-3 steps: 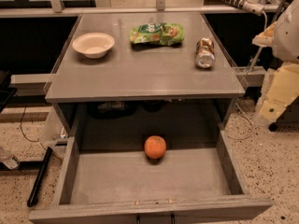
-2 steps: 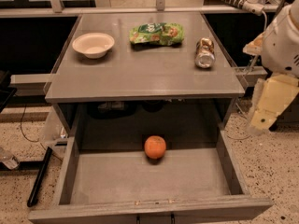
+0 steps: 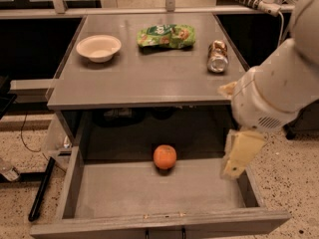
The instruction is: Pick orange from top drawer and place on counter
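The orange (image 3: 165, 157) lies on the grey floor of the open top drawer (image 3: 149, 193), near the back and about mid-width. The counter (image 3: 149, 73) is the grey tabletop above the drawer. My gripper (image 3: 239, 156), cream-coloured, hangs from the big white arm (image 3: 279, 88) at the right. It is over the drawer's right side, to the right of the orange and apart from it, holding nothing that I can see.
On the counter stand a white bowl (image 3: 98, 48) at the back left, a green snack bag (image 3: 166, 36) at the back middle and a can on its side (image 3: 217, 57) at the right. A black pole (image 3: 41, 188) lies on the floor left of the drawer.
The arm has swung in from the right edge toward the left and down. The gripper now hangs over the drawer's right side. The orange has not moved.
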